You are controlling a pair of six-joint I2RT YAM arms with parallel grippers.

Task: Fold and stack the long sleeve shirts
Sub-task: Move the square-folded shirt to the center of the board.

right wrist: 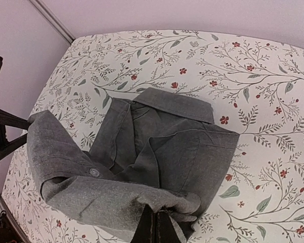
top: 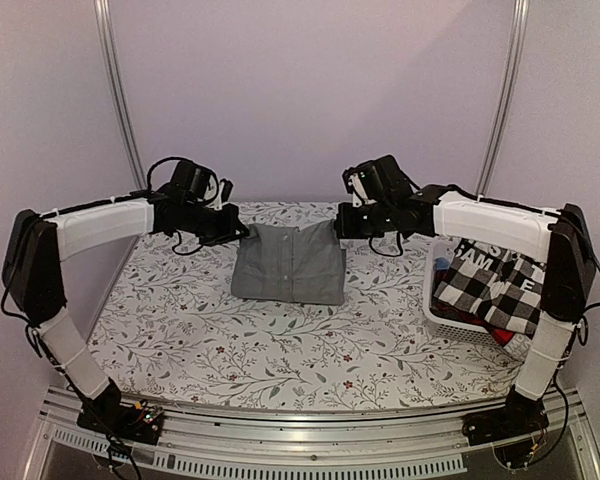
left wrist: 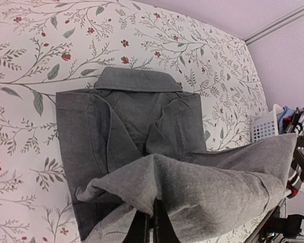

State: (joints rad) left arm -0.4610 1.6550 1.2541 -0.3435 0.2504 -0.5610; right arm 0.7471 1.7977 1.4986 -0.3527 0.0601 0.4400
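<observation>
The plain mid-grey collared cloth shirt [top: 288, 265] lies on the flower-printed surface [top: 280, 350], left of the white plastic basket [top: 448, 318]. Its long axis runs near-to-far, collar away from the arm bases. Both arms' jaws are clenched on its lifted near edge, probably the hem.

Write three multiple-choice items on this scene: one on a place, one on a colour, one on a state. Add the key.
1. Where is the black-and-white checked shirt?
A. hung on the back wall
B. in the white basket at the right
C. draped on the left arm

2. What colour is the collared shirt on the table?
A. grey
B. blue
C. red

3. How are the left end effector and the right end effector?
A. open above the cloth
B. shut on the collared shirt's lifted edge
C. shut on the basket

Key:
1 B, it spills over the basket's rim.
2 A, it is plain grey in every view.
3 B, each wrist view shows closed fingers pinching grey cloth.
</observation>
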